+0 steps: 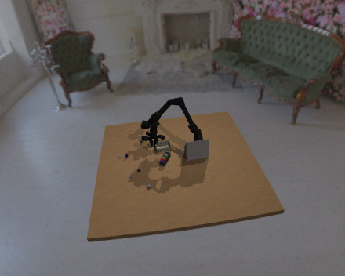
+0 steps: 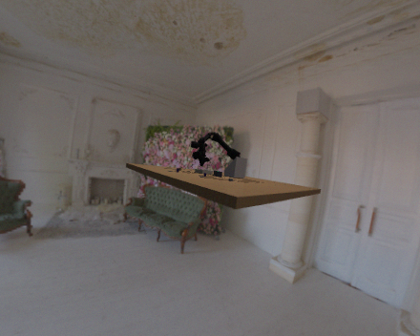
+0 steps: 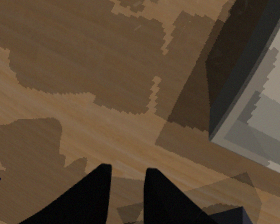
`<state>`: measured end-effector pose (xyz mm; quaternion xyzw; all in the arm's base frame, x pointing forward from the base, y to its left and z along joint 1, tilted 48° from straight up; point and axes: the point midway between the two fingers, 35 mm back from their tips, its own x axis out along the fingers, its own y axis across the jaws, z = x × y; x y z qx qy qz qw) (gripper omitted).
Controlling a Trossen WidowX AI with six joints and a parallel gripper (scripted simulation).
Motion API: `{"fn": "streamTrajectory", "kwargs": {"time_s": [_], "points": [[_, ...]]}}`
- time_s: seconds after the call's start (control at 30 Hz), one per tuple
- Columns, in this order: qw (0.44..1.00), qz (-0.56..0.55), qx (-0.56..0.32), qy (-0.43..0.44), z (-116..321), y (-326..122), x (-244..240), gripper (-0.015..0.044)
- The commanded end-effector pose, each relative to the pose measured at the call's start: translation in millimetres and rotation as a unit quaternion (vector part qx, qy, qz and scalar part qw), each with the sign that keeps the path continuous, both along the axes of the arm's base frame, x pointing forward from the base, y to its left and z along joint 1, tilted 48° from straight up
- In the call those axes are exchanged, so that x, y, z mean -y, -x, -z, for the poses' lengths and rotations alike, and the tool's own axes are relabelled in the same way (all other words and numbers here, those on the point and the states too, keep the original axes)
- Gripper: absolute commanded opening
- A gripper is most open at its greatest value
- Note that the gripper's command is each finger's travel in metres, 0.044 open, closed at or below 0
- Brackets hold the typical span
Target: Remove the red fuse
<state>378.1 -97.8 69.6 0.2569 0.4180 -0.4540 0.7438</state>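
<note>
Open and holding nothing, the end effector (image 3: 127, 179) hangs over bare wood just beside the tray (image 3: 260, 103).

A square wooden table top (image 1: 208, 196) bears a grey upright box (image 1: 197, 150) and several small purple and grey loose pieces (image 1: 131, 176) scattered well apart on its left half. Behind it stand a green tufted sofa with a carved wooden frame (image 1: 279, 63), a green armchair (image 1: 77, 63) and a white fireplace (image 1: 186, 29). The exterior view shows a white column (image 2: 304, 191) beside white double doors (image 2: 378, 200).
</note>
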Motion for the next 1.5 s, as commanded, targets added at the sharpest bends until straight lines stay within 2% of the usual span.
{"fn": "streamTrajectory", "kwargs": {"time_s": [0.0,0.17,0.27,1.47], "points": [[0.991,-0.065,-0.105,0.056,49,22,-44,0.0066],[0.948,-0.167,-0.219,0.162,94,61,-91,0.0066],[0.923,-0.206,-0.251,0.205,106,76,-104,0.0066],[0.922,-0.208,-0.253,0.208,124,73,-86,0.0066]]}}
